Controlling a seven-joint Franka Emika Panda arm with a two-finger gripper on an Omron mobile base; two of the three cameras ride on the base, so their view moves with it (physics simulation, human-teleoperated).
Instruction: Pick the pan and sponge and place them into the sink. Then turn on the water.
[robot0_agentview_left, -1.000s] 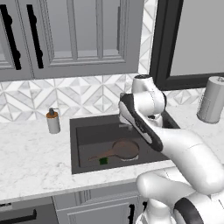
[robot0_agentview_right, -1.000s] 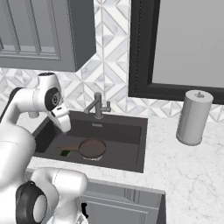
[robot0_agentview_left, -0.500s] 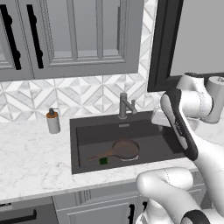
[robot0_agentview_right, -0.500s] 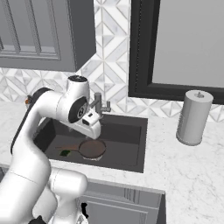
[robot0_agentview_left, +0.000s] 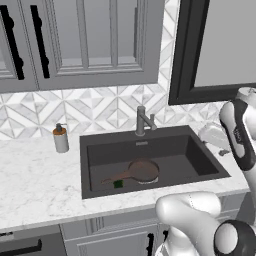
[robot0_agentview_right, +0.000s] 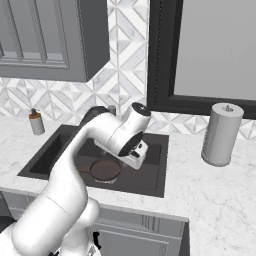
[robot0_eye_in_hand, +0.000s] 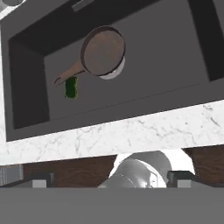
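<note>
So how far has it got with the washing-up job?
Done: the pan and the sponge both lie in the sink, sponge beside the pan's handle. In hand: nothing; the gripper hangs open in front of the basin. Left: turning on the water; no stream runs from the faucet.

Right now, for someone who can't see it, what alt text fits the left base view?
A round dark-brown frying pan and a small green sponge lie in a dark-grey rectangular sink set in a white marble counter; a grey metal faucet stands behind.
</note>
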